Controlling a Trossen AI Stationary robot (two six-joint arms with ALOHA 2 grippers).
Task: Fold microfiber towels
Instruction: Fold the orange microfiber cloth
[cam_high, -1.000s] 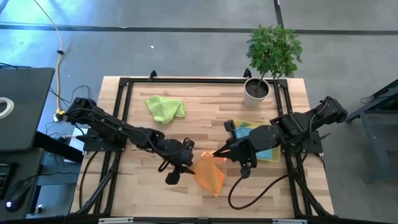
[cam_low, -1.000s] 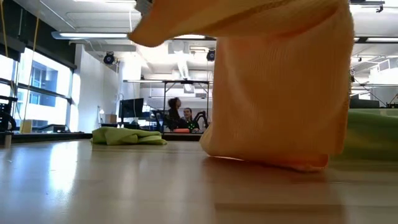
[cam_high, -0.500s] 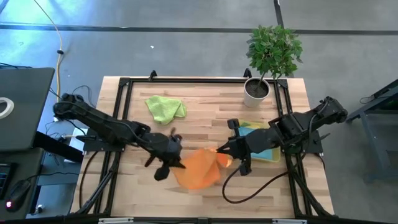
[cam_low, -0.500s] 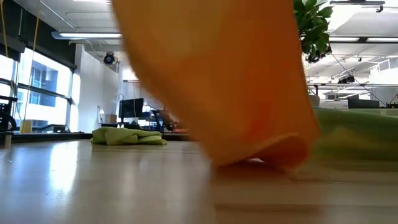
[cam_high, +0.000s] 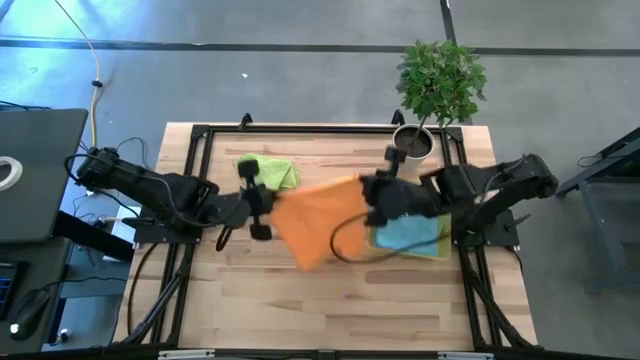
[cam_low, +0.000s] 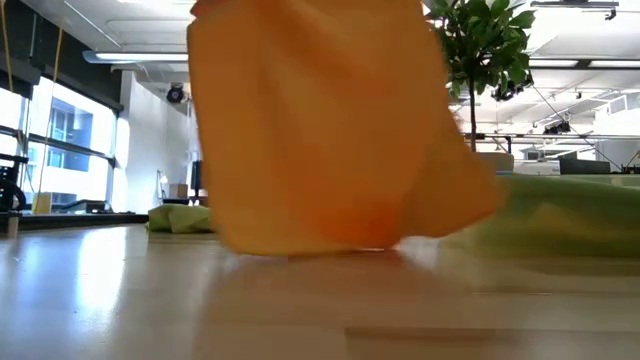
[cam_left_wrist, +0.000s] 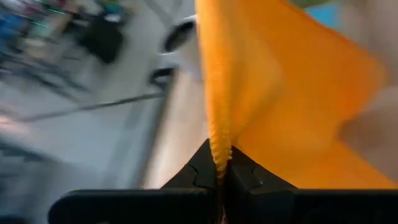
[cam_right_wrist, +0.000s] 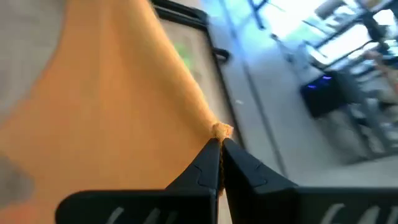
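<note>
Orange towel (cam_high: 310, 215), a second ago bunched near the table's near edge, now stretched above mid-table between left gripper (cam_high: 262, 190) and right gripper (cam_high: 372, 190), each clamped on a corner; ready for laying flat.

Desk (cam_high: 330, 300), near half: bare wood, open passage across its whole width. Middle: orange towel (cam_high: 315, 215) stretched between left gripper (cam_high: 262, 198) and right gripper (cam_high: 372, 195), blocking the centre. Far left: crumpled green towel (cam_high: 268, 168), partly behind the left gripper. Far right corner: plant pot (cam_high: 412, 145). Right side: teal towel (cam_high: 410, 233) on a stack, beneath the right arm.
</note>
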